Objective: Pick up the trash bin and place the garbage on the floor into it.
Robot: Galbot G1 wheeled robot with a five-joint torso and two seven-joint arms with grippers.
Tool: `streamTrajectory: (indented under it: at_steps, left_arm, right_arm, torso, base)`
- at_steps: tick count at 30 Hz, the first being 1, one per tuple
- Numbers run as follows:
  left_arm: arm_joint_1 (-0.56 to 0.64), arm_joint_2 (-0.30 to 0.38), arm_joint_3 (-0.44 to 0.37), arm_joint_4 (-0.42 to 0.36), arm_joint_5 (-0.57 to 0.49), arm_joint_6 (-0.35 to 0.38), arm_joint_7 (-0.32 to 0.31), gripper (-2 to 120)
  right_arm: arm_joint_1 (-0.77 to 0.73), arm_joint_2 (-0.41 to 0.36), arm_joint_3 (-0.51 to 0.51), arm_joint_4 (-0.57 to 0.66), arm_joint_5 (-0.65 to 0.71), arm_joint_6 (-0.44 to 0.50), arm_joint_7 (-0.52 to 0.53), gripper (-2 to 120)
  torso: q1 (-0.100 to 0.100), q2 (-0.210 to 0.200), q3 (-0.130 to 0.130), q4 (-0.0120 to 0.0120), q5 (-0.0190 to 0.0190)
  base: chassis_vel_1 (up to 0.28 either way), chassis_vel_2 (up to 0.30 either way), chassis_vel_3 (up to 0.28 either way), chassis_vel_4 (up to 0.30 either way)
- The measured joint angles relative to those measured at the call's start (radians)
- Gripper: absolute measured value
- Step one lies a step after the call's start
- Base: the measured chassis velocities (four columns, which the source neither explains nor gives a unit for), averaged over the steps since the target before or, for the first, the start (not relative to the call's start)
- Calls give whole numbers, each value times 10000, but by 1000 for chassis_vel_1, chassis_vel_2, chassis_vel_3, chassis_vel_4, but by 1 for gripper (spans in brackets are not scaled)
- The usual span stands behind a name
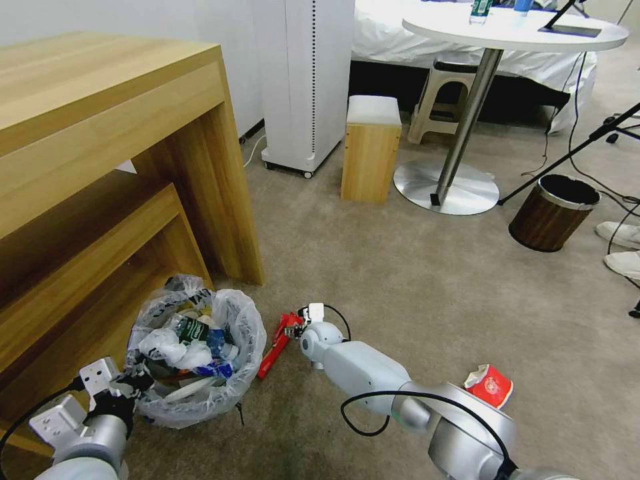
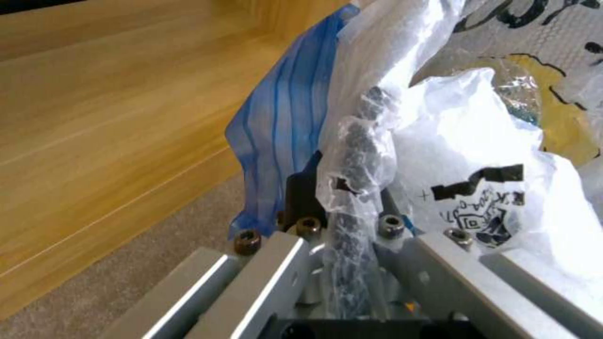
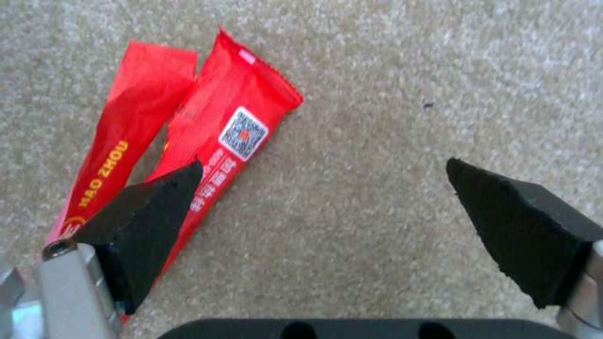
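Fingers spread wide, right gripper [image 3: 323, 188] is hovering over the red packet [image 3: 207, 141] to straddle it, while left gripper [image 2: 348, 235] is pinching the trash bin [image 1: 193, 353] rim, keeping it close.

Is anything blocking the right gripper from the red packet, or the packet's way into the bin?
Nothing visible. The right gripper hangs open over the red packet on bare carpet. The trash bin, held by the left gripper, sits just beside it.

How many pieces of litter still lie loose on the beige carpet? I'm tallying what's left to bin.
2. A long red packet lies beside the bag-lined trash bin, under the open right gripper. A crushed red-white cup lies by the right arm's elbow. The arms may hide more.
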Motion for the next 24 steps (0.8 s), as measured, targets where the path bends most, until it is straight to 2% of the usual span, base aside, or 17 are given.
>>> streamTrajectory:
  at_steps: [5,15,24]
  left_arm:
    - [-75,19,38,29,-5,0,19,0]
    - [-45,-12,90,-25,30,-28,53,0]
    - [-37,-145,119,-11,173,-29,110,0]
  right_arm:
    - [79,3,-121,147,-129,330,-347,99]
    - [225,0,-638,-79,-299,1012,-1886,100]
    - [-303,3,-437,972,1216,853,-977,100]
  torso:
    - [0,0,0,3,2]
    - [0,0,0,2,0]
    - [0,0,0,3,1]
  base:
    - [0,0,0,0]
    - [0,0,0,0]
    - [0,0,0,0]
